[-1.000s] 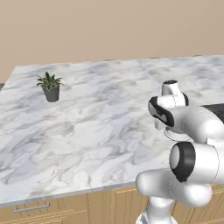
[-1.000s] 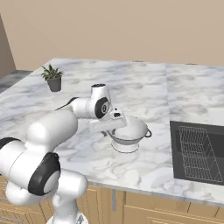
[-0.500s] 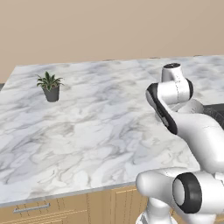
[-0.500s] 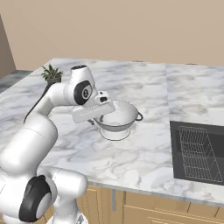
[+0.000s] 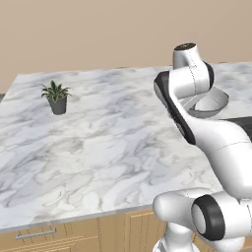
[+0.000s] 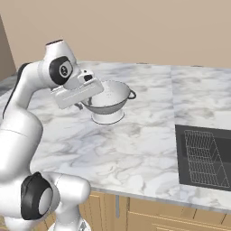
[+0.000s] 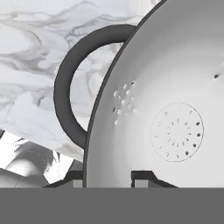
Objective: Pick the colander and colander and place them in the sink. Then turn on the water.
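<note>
**Mia:** What do the fingers (image 7: 107,177) hold?

**Ben:** They are pinched tight on the rim of the whitish colander (image 6: 108,101). In the hand view the rim runs down between the two dark tips at the bottom, one tip on each side of it.

**Mia:** Is the colander on the tabletop (image 6: 135,144)?

**Ben:** It is above the marble, and it tips a little. I cannot tell if its base ring touches the top. The bowl stretches away from the fingers, with small holes in its wall and a round patch of holes in its floor.

**Mia:** What is the dark loop?

**Ben:** That is a handle (image 7: 72,89) on the rim, just beside the fingers and a bit past them. In the right base view the other handle (image 6: 131,94) sticks out on the far side of the bowl from the fingers.

**Mia:** Where is the sink (image 6: 205,155)?

**Ben:** Well apart from the fingers, past the colander, at the edge of the tabletop. A wire rack (image 6: 203,158) sits in it.

**Mia:** And the little plant (image 5: 57,97)?

**Ben:** Far off on the other side of the arm.
</note>
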Available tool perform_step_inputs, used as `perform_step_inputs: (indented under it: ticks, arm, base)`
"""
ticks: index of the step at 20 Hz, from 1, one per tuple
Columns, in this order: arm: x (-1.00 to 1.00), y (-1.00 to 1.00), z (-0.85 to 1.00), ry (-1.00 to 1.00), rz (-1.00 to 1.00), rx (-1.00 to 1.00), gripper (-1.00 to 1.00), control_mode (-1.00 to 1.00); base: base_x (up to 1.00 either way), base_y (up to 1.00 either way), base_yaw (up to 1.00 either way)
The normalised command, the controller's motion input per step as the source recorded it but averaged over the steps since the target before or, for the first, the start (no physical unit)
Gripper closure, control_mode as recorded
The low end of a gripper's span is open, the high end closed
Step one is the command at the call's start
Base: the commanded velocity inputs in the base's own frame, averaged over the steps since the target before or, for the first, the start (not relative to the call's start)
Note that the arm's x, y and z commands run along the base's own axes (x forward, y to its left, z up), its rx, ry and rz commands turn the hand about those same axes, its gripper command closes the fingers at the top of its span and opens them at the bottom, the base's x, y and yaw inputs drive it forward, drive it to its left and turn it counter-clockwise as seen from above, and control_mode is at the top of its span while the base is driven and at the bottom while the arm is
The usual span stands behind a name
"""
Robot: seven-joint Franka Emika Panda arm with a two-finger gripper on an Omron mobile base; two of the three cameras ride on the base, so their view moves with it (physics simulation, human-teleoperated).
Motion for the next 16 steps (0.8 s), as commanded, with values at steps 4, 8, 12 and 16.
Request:
perform_step_inputs:
  ticks: [4, 8, 12, 16]
  arm:
    - [-0.46, 0.00, 0.37, -0.12, 0.19, -0.06, 1.00, -1.00]
    - [-0.24, -0.04, 0.04, -0.03, 0.16, -0.02, 1.00, -1.00]
    - [-0.03, 0.00, 0.00, 0.00, 0.05, 0.00, 1.00, -1.00]
    - [0.00, 0.00, 0.00, 0.00, 0.00, 0.00, 1.00, 1.00]
  base:
    - [0.00, 0.00, 0.00]
    - [0.00, 0.00, 0.00]
    - [0.00, 0.00, 0.00]
    - [-0.23, -0.26, 0.07]
